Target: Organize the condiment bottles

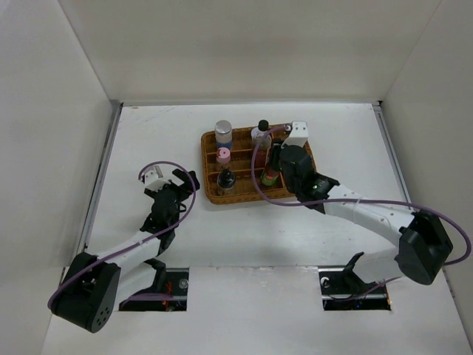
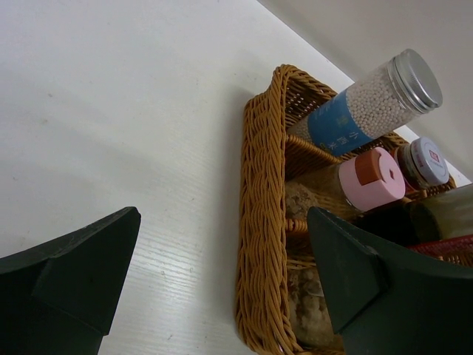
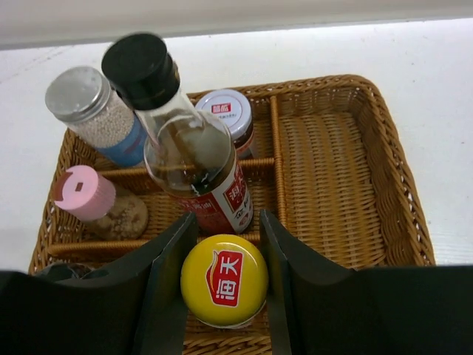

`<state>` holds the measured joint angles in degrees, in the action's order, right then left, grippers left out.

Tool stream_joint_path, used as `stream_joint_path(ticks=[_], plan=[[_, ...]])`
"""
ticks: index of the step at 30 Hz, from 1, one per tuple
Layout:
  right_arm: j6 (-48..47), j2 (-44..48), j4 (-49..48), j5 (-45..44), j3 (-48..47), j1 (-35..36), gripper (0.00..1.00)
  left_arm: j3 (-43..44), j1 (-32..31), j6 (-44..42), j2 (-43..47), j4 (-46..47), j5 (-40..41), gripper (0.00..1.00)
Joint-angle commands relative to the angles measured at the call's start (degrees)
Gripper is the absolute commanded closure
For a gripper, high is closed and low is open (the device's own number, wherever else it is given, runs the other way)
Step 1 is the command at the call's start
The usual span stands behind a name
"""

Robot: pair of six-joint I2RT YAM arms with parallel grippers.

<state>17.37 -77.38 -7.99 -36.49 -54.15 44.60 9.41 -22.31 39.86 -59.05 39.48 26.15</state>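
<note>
The condiment bottles stand in a brown wicker tray (image 1: 244,201). My right gripper (image 3: 227,218) is shut on the yellow-capped bottle (image 3: 224,279), one finger on each side of its cap, in the tray's near middle section. Just beyond it are the tall clear black-capped bottle (image 3: 188,148) and the short white-lidded jar (image 3: 225,111). In the left column are the silver-capped bottle (image 3: 96,115), the pink-capped one (image 3: 85,192) and the dark black-capped one (image 1: 225,180). My left gripper (image 2: 222,222) is open over the table, beside the tray's left rim (image 2: 259,222).
White walls enclose the table on the left, back and right. Purple cables loop over both arms, one (image 1: 259,159) across the tray. The tray's right section (image 3: 332,177) shows only its woven floor. Two dark slots (image 1: 166,285) sit by the arm bases.
</note>
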Motion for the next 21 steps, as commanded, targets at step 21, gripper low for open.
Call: stream_joint_path(ticks=[21], plan=[[0.12,-6.99,-11.96,-1.57,2.65,4.13,0.47,3.77,-0.06,1.10,-0.72,-1.51,-0.66,0.00]])
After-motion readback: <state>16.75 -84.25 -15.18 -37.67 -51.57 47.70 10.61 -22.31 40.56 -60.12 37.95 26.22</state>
